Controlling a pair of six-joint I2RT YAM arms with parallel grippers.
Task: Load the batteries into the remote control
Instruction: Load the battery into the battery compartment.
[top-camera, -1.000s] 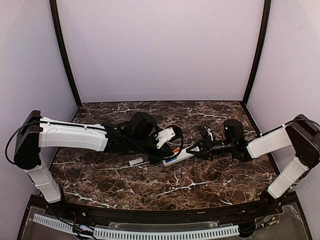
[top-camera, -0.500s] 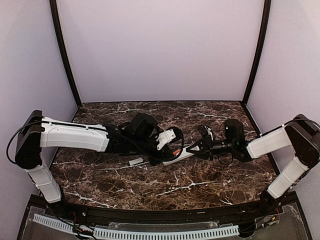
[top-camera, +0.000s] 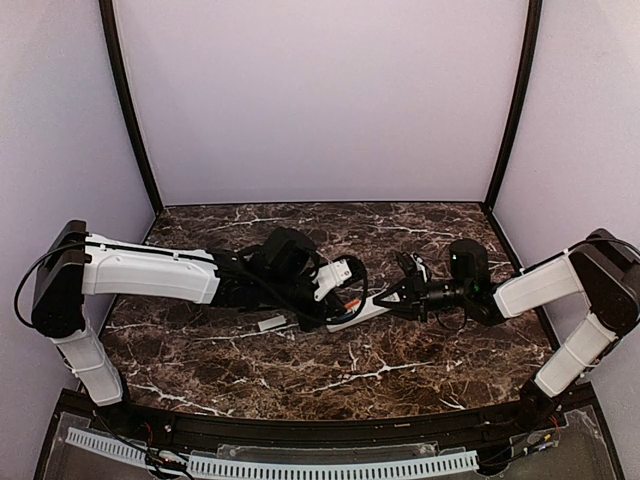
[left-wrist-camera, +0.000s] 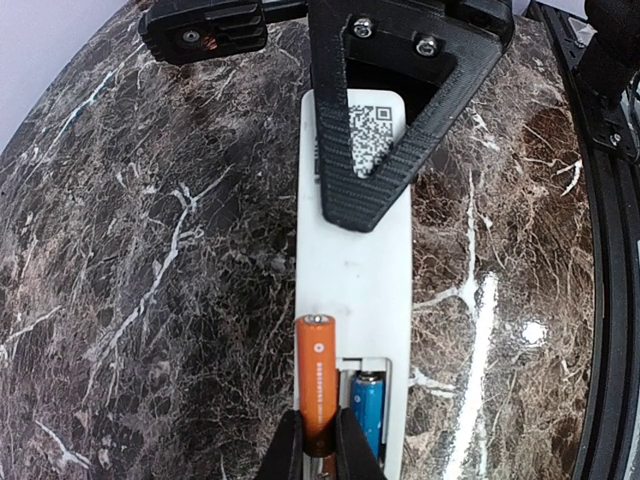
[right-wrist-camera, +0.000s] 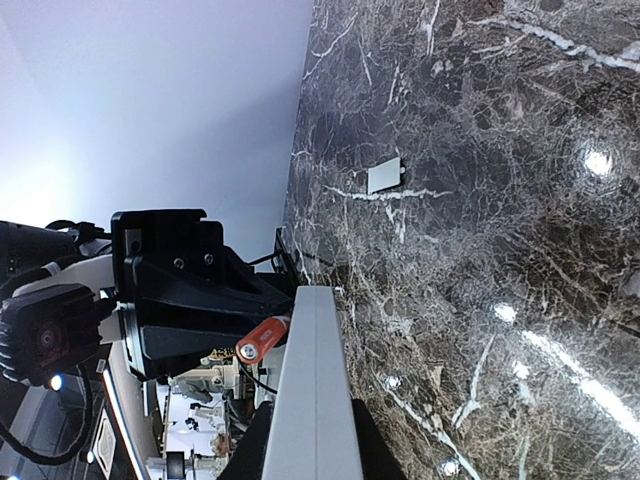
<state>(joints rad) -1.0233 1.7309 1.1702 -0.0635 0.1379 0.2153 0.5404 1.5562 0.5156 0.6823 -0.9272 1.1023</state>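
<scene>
The white remote control (left-wrist-camera: 355, 270) is held back-up above the marble table, its battery bay open at the near end. The blue battery (left-wrist-camera: 367, 410) sits in the bay's right slot. My left gripper (left-wrist-camera: 320, 450) is shut on the orange battery (left-wrist-camera: 316, 375), held tilted over the left slot. My right gripper (right-wrist-camera: 310, 455) is shut on the remote's far end (right-wrist-camera: 313, 390), and its fingers (left-wrist-camera: 375, 160) show in the left wrist view. From the top I see the remote (top-camera: 362, 312), the orange battery (top-camera: 352, 303), the left gripper (top-camera: 338, 300) and the right gripper (top-camera: 392, 300).
The small white battery cover (top-camera: 271, 323) lies on the table left of the remote, under my left arm; it also shows in the right wrist view (right-wrist-camera: 385, 176). The enclosure walls stand close behind and at both sides.
My left arm has edged slightly right and down with the orange battery. The right arm and remote have barely moved.
</scene>
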